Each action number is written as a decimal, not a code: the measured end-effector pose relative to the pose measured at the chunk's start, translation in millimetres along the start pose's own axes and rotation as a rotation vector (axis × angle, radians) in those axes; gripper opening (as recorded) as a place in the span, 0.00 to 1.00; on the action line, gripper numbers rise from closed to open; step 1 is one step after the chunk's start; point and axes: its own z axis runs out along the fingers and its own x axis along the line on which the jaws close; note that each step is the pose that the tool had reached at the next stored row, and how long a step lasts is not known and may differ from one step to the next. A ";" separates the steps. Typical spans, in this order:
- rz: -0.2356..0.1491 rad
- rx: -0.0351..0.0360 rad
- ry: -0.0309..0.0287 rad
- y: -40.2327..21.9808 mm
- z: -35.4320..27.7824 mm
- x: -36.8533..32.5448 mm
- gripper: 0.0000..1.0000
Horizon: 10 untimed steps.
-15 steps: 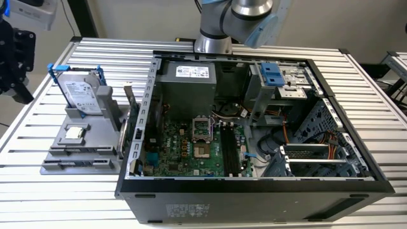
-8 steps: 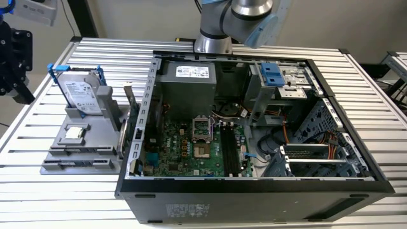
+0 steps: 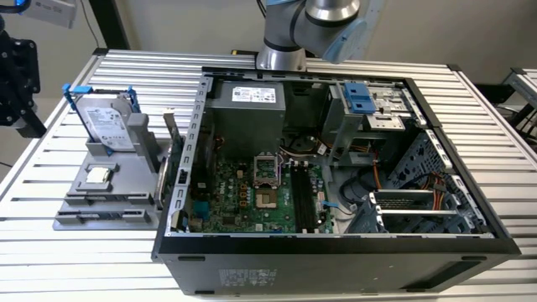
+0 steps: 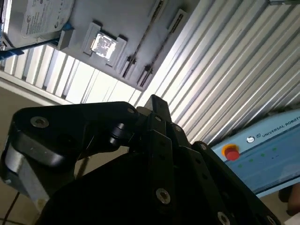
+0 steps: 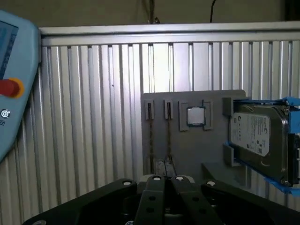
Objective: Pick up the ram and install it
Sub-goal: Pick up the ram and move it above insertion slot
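Note:
The ram shows as two thin sticks seen edge-on, standing in slots of a grey holder plate (image 5: pixel 187 150); one stick (image 5: pixel 150 136) sits beside the other (image 5: pixel 168 136). In the second wrist view the same sticks (image 4: pixel 140 56) run across the plate. In the exterior view a thin board (image 3: pixel 170 145) stands at the holder's edge nearest the case. My gripper (image 5: pixel 164 179) hangs well above the holder, fingers closed together with nothing seen between them. In the exterior view it is the black shape (image 3: pixel 27 126) at the exterior view's left edge.
An open computer case (image 3: pixel 180 207) lies on the slatted metal table (image 3: pixel 84 264), with the motherboard's long black slots (image 3: pixel 304 201) inside. The holder also carries a silver hard drive with blue rails (image 5: pixel 255 136) and a square chip (image 5: pixel 195 116). A teach pendant (image 5: pixel 11 89) lies nearby.

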 end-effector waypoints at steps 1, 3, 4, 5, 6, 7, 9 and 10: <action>-0.018 0.0004 0.0003 0.0 0.2 0.0 0.00; -0.053 0.0011 0.0010 0.0 0.4 0.0 0.00; -0.067 0.0014 0.0012 0.0 0.5 0.0 0.00; -0.076 0.0014 0.0014 0.0 0.7 0.0 0.00; -0.083 0.0014 0.0015 0.0 0.8 0.0 0.00; -0.089 0.0013 0.0017 0.0 0.8 0.0 0.00; -0.104 0.0014 0.0020 0.0 0.8 0.0 0.00; -0.112 0.0016 0.0022 0.0 0.9 0.0 0.00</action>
